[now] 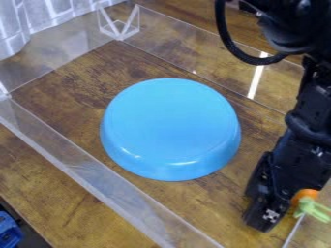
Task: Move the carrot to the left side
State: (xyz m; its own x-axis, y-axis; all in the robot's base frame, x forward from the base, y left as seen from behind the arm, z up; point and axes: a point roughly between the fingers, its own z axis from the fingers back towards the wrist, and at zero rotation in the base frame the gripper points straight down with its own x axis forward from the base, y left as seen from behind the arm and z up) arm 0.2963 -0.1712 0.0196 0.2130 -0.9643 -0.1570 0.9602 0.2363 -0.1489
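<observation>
The carrot [308, 198] is a small orange toy with a light green leafy top, at the bottom right corner of the wooden table. Most of it is hidden behind my black gripper [277, 205], which stands low over it, with the carrot at its right side. I cannot tell whether the jaws are open or closed on the carrot. The large blue plate [169, 128] lies upside down in the middle of the table, to the left of the gripper.
Clear acrylic walls [91, 179] border the wooden table along the front left and back. A clear plastic stand [120, 19] sits at the back. The black arm [295, 58] with its cables rises along the right edge.
</observation>
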